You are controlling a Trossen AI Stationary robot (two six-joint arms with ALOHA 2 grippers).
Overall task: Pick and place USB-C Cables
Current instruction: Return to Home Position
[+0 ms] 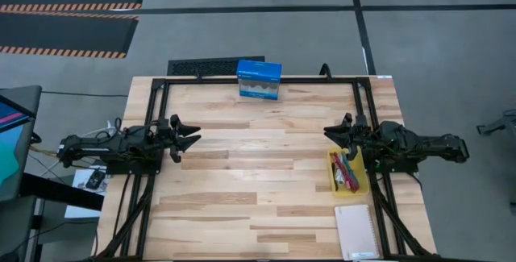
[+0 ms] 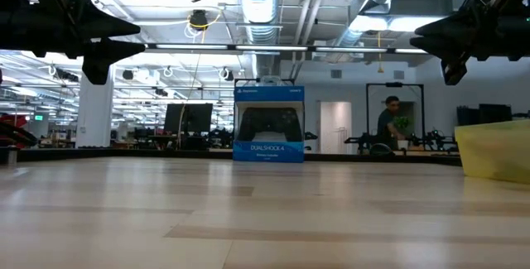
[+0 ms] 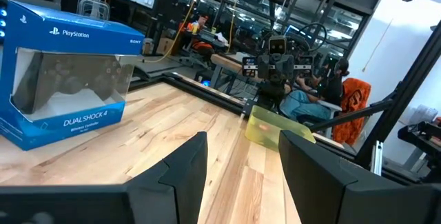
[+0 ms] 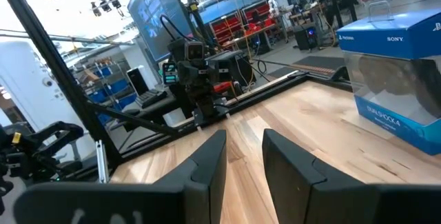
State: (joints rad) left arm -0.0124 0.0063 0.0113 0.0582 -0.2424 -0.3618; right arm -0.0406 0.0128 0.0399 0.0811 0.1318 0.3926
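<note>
The cables lie together in a yellow bin [image 1: 347, 172] at the table's right side; I make out a maroon-red one [image 1: 343, 165] and a teal one [image 1: 351, 176], while the others cannot be told apart. My left gripper [image 1: 196, 134] hovers open over the left part of the table, pointing right. It also shows in its own wrist view [image 3: 241, 148], far from the bin [image 3: 274, 128]. My right gripper [image 1: 332, 133] hovers open just beyond the bin's far end, pointing left, and in its wrist view [image 4: 244, 145] it holds nothing. In the low view both grippers hang above the tabletop.
A blue game-controller box [image 1: 259, 80] stands at the middle of the far edge. A white spiral notebook [image 1: 356, 231] lies at the near right corner, just nearer than the bin. Bare wood stretches between the arms. A person [image 2: 387, 124] is in the room behind.
</note>
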